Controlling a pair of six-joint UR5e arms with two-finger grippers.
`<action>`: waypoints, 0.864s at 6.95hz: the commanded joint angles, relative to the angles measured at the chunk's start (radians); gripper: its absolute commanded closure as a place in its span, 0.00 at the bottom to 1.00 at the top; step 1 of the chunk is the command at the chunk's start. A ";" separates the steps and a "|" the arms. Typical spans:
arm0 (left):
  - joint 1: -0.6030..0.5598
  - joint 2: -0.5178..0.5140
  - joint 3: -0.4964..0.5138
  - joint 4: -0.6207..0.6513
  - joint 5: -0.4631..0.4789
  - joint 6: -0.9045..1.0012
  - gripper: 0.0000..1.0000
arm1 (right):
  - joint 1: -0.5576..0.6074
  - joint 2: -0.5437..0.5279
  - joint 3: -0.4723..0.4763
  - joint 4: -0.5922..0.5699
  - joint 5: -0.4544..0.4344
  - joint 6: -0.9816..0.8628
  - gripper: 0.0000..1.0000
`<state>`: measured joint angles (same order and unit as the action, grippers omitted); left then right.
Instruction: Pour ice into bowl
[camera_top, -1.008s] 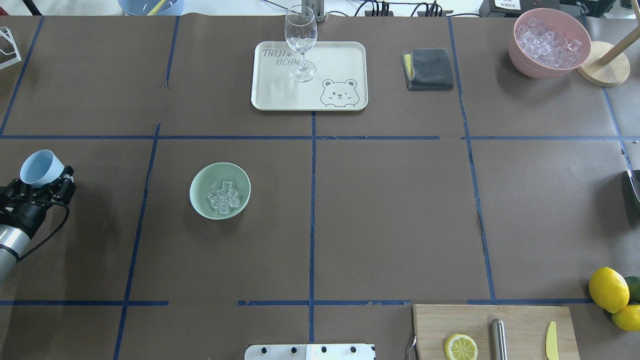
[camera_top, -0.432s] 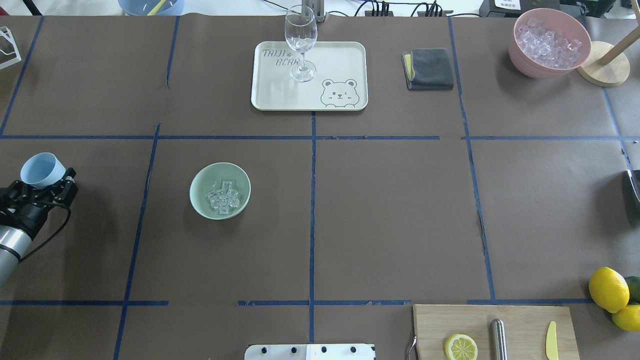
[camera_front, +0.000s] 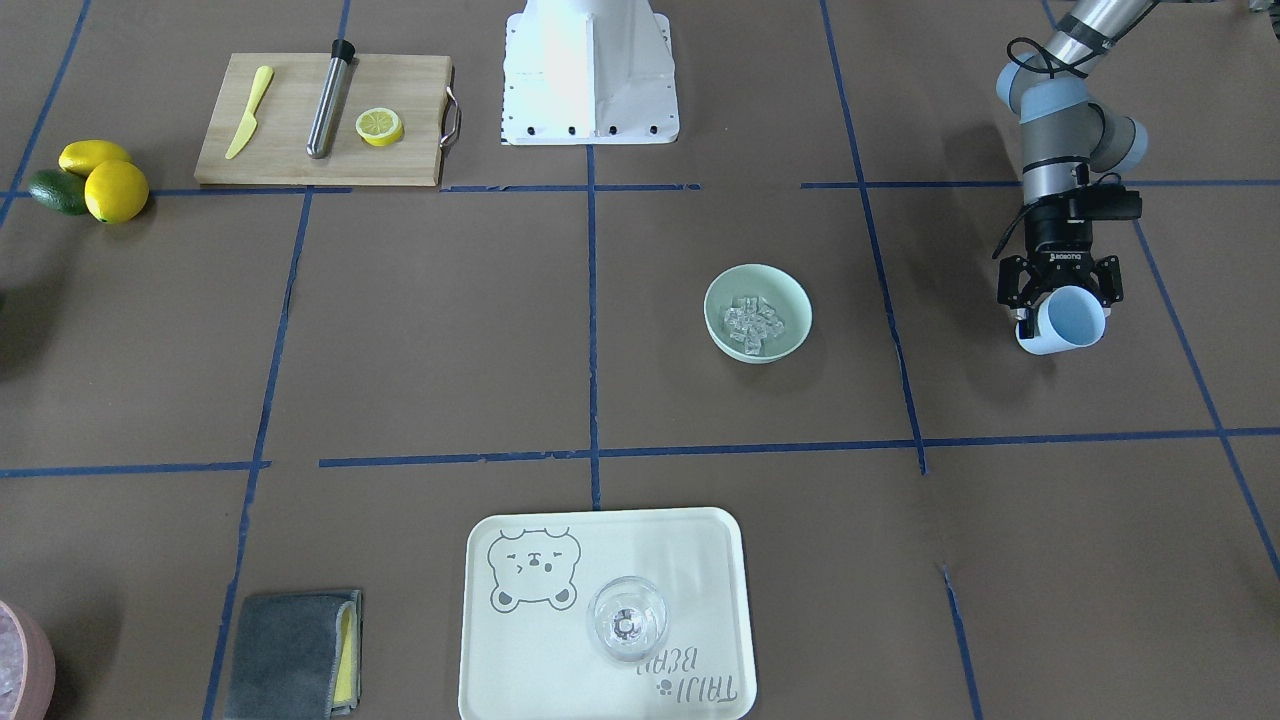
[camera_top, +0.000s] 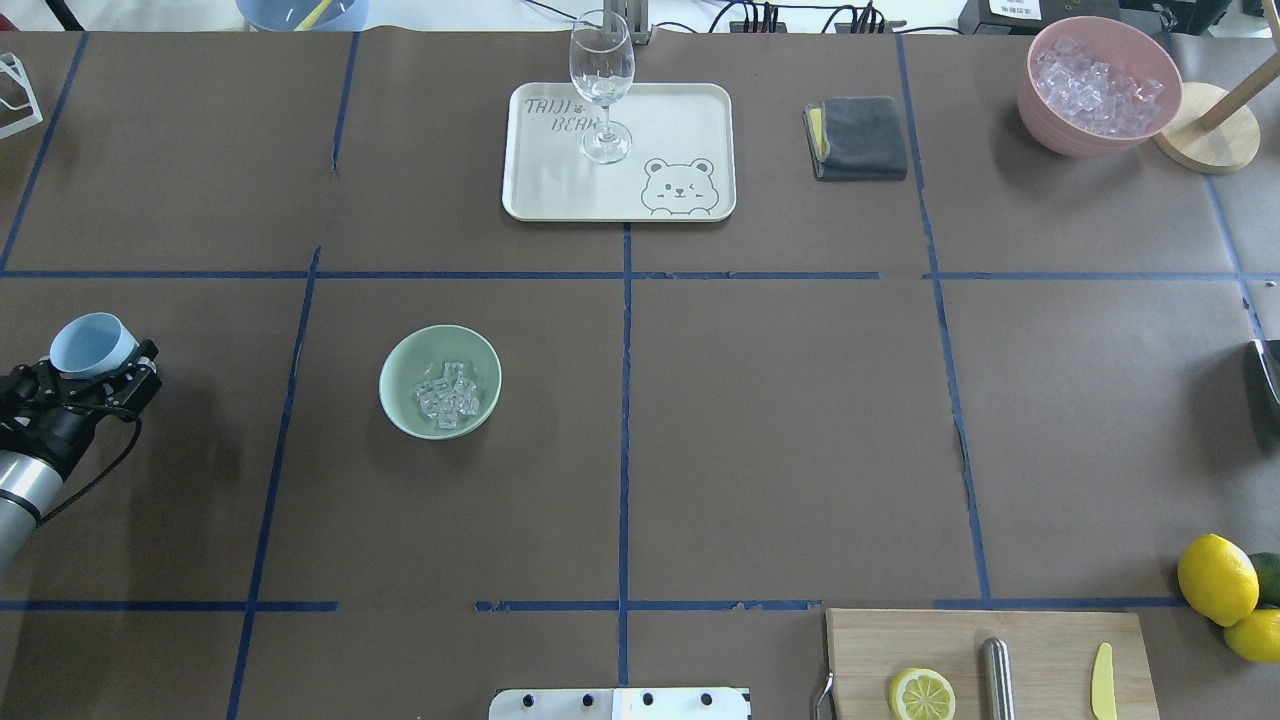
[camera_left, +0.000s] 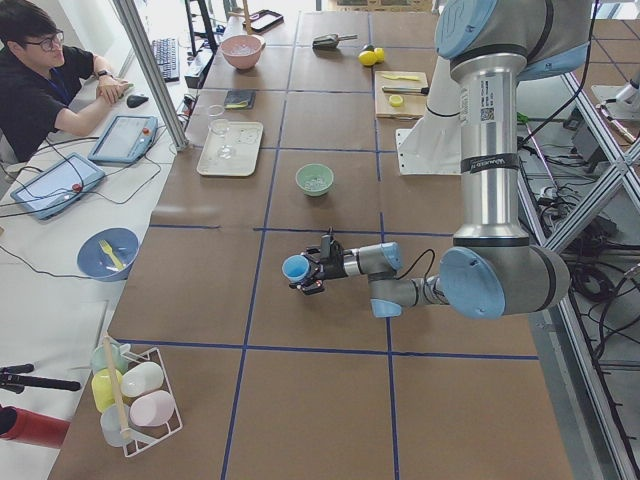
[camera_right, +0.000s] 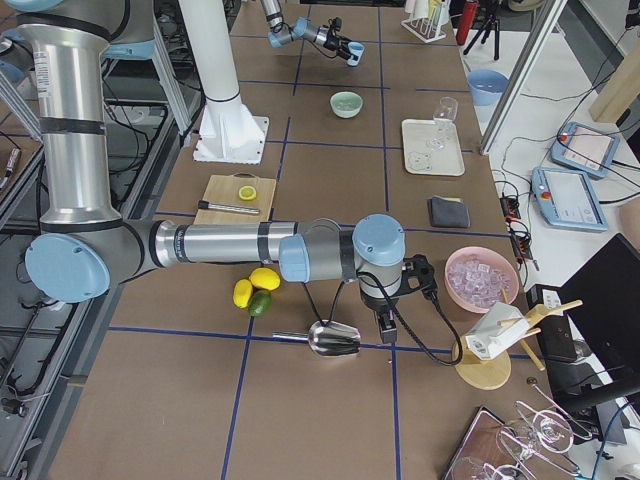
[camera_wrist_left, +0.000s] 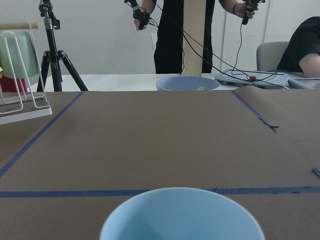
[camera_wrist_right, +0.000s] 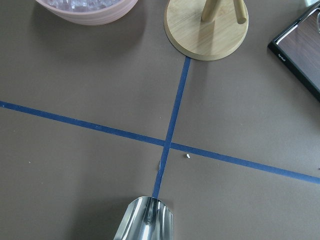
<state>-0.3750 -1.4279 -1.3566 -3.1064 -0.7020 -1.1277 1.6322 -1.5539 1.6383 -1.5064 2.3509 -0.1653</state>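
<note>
ice (camera_top: 447, 394) sits heaped inside the mint bowl (camera_top: 400, 385), bowl upright, pour looks done. left gripper (camera_top: 92, 372) well apart from the bowl, on the side away from the robot's centre, fingers opening around the pale blue cup (camera_top: 92, 346), cup tipped partly over, looks empty in the wrist view. right gripper far from the bowl at the other table end, holding a metal scoop (camera_right: 333, 339) by the side view, can't tell finger state. Risks, as judgement: cup slips from the opening fingers while tilted and rolls; a low swing back past the bowl could clip its rim and spill cubes
</note>
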 joint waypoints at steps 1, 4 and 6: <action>-0.007 0.026 -0.060 -0.011 -0.013 0.072 0.00 | 0.000 0.003 -0.002 0.000 -0.001 0.001 0.00; -0.074 0.104 -0.205 -0.012 -0.163 0.202 0.00 | 0.000 0.005 0.000 0.000 -0.001 0.003 0.00; -0.207 0.106 -0.245 -0.011 -0.296 0.339 0.00 | 0.000 0.005 0.000 0.000 -0.001 0.015 0.00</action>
<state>-0.5044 -1.3256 -1.5714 -3.1182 -0.9156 -0.8708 1.6321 -1.5494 1.6381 -1.5064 2.3501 -0.1544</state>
